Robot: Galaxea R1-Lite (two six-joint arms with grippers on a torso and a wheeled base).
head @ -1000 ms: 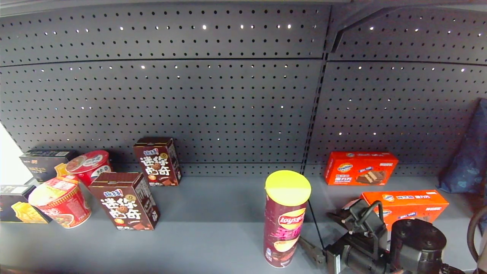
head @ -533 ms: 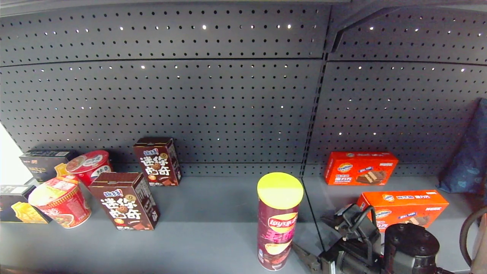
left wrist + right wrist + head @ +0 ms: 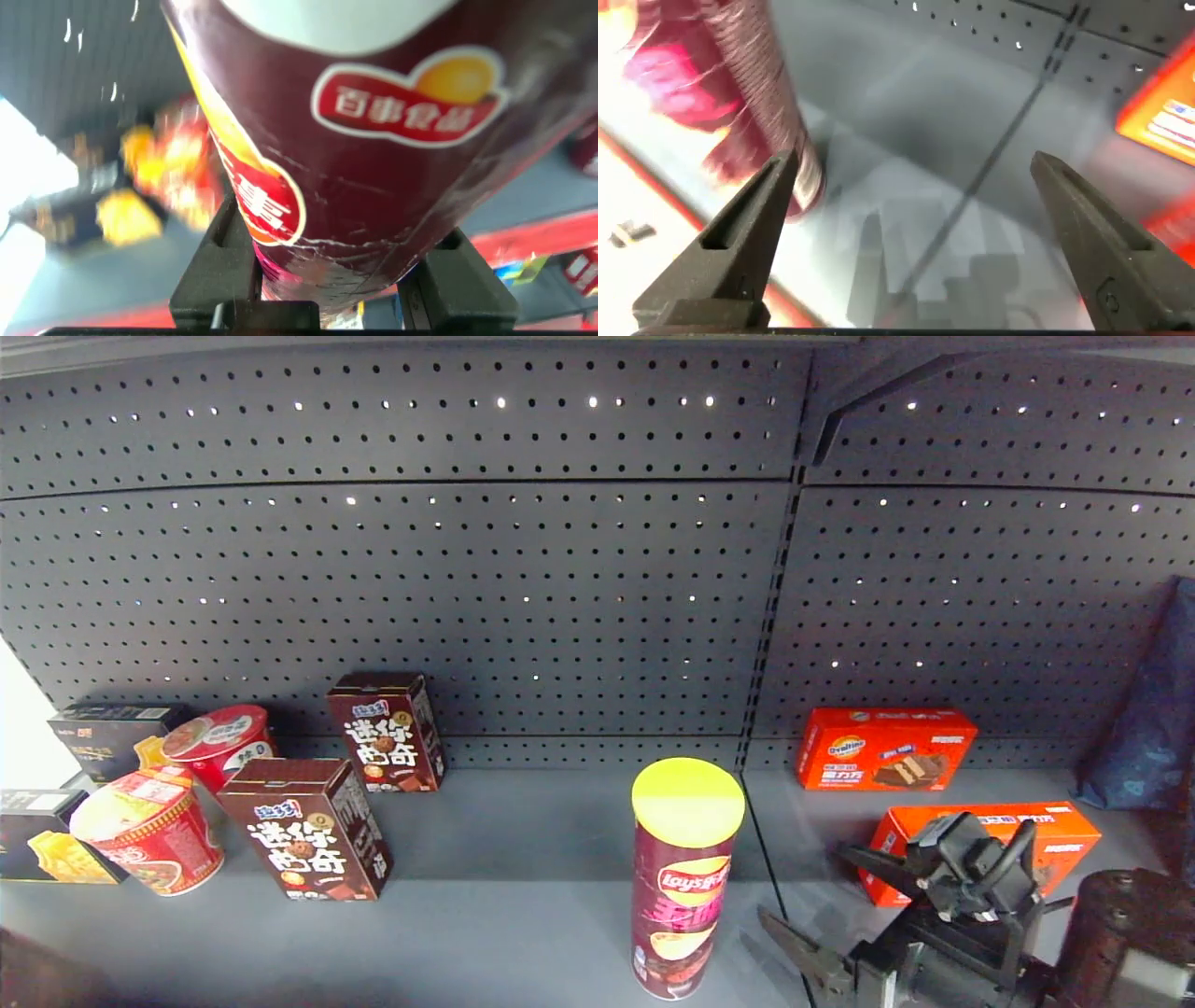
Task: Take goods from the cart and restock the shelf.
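Well, the big worry: the standing can [image 3: 688,887] is sitting tall & thin in the lower middle of the head view, close to the front edge of the shelf [image 3: 523,933], and the R gripper [image 3: 801,882] is hanging just beside it, lower right. One little bump from a finger could be tipping it over, I think, & a round can would be rolling off the shelf b/c nothing is blocking it. Its fingers [image 3: 747,243] are gaping wide, holding nothing. The nearer one is sitting close to the can's bottom but looks to be not touching it. Next worry: the L gripper [image 3: 338,261] is carrying a 2nd one, the held can [image 3: 374,140], w/ its fingers [image 3: 220,271] pressing on both sides of the can's body. That can is smooth & long, so it might be slipping or swinging if the squeeze is weak. When it is going onto the shelf, it could be knocking the standing can or the brown boxes [image 3: 313,826] on the left, so it is needing a bare spot well apart from both.
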